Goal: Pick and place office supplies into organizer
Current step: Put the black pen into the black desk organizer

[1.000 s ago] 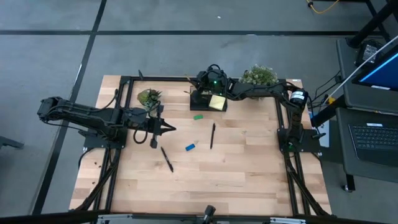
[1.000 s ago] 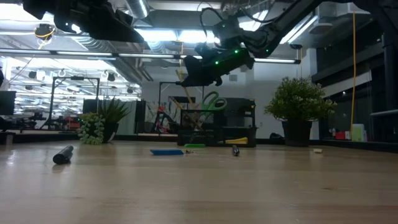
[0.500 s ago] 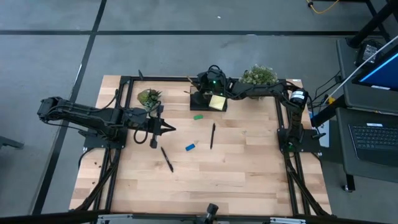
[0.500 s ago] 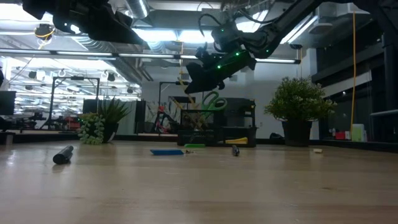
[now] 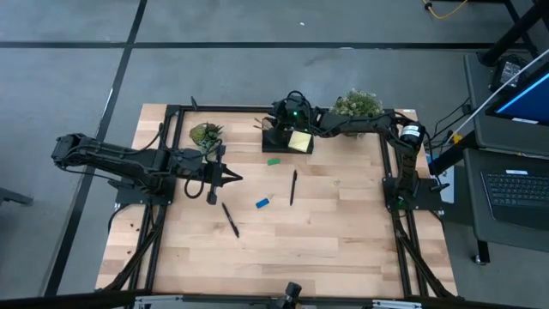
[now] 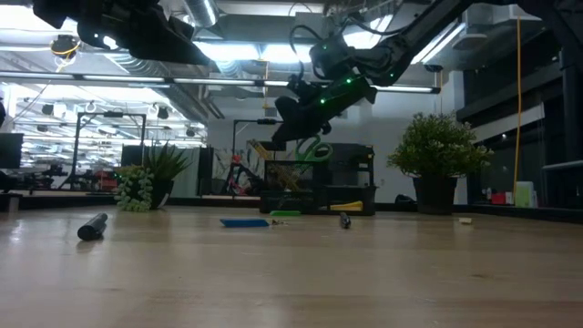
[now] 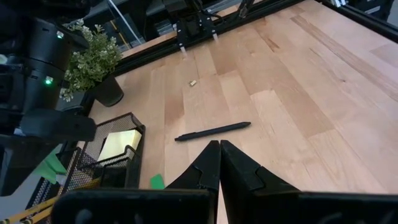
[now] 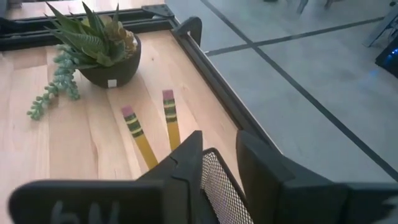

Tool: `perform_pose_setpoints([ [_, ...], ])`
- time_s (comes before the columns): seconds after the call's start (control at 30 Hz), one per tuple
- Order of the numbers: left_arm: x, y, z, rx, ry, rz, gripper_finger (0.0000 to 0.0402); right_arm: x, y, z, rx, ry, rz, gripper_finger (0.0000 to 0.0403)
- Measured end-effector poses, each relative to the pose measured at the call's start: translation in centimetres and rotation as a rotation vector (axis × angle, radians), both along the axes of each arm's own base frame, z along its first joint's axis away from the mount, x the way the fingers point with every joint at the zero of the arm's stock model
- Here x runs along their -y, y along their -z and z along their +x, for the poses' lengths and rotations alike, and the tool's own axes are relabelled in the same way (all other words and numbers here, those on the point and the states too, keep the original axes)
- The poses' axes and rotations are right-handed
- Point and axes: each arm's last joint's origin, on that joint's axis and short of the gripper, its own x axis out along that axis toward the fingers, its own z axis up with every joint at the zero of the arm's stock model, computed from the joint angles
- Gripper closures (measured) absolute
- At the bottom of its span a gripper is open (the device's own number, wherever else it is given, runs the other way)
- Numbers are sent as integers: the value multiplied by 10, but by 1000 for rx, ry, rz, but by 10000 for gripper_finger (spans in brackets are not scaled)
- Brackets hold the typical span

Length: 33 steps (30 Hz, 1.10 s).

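**Right fingers parted over the organizer, loose supplies left on the worktop**

We see the pale wooden plank worktop [image 5: 283, 249] with a dark arm reaching in from each side. Our left arm waits at its own side, its left gripper [image 7: 219, 163] pinched fully shut on nothing and aimed across the boards. Our right arm stretches to the far edge, where the right gripper [image 8: 219, 163] hangs just above the small black wire-mesh organizer box [image 5: 288, 137]; its fingers stand a little apart with only the mesh rim between them, holding nothing.

Two yellow wooden pencils with pink erasers [image 8: 151, 127] stand up out of the organizer just beside those fingers, and a yellow sticky-note pad [image 5: 299, 141] lies in its lower tray. A potted spiky green plant [image 8: 99, 46] sits near.

On the worktop, well apart from the box, lie a black pen [image 5: 293, 186], a second black pen [image 5: 230, 219] and a small blue eraser [image 5: 262, 202]; a small green eraser lies close in front of the box.

We judge the risk is in pulling away: fingers this near the pencils could snag them and tip them out, or catch the mesh and drag the light box.
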Motion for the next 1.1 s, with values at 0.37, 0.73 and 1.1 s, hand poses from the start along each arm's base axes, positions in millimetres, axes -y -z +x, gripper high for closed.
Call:
perform_pose_setpoints([
  [0.37, 0, -2, 1, 20, -1, -2, 396, -9, -47, -13, 95, -100, -32, 295],
  [0.73, 4, -7, 2, 77, -2, -10, 399, -46, -72, -38, -92, -187, 19, 393],
  [1.1, 25, 1, 9, -265, -105, -81, 400, -104, -57, -33, -279, -333, 99, 399],
])
